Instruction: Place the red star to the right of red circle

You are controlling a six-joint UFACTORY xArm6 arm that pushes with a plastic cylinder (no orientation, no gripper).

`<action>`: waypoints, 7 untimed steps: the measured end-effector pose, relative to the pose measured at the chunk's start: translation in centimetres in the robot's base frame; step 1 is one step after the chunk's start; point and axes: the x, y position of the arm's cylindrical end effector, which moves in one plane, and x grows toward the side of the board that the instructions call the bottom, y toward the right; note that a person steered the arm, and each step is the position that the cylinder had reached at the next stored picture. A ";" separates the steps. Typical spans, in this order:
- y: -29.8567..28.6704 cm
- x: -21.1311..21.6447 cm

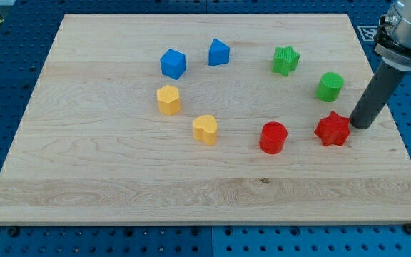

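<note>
The red star (332,129) lies on the wooden board (120,185) at the view's right. The red circle (272,137) stands to its left, a short gap apart. My tip (359,126) is just to the right of the red star, close to its right edge or touching it. The dark rod rises from the tip up and to the right, out of the view's top right corner.
A green circle (330,86) stands above the red star and a green star (285,60) above the red circle. Two blue blocks (173,63) (218,52) are at the top middle. A yellow block (168,100) and a yellow heart (205,129) are at the middle left.
</note>
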 end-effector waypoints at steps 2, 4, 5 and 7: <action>-0.3 0.1; -3.0 1.5; -3.0 1.5; -2.7 0.2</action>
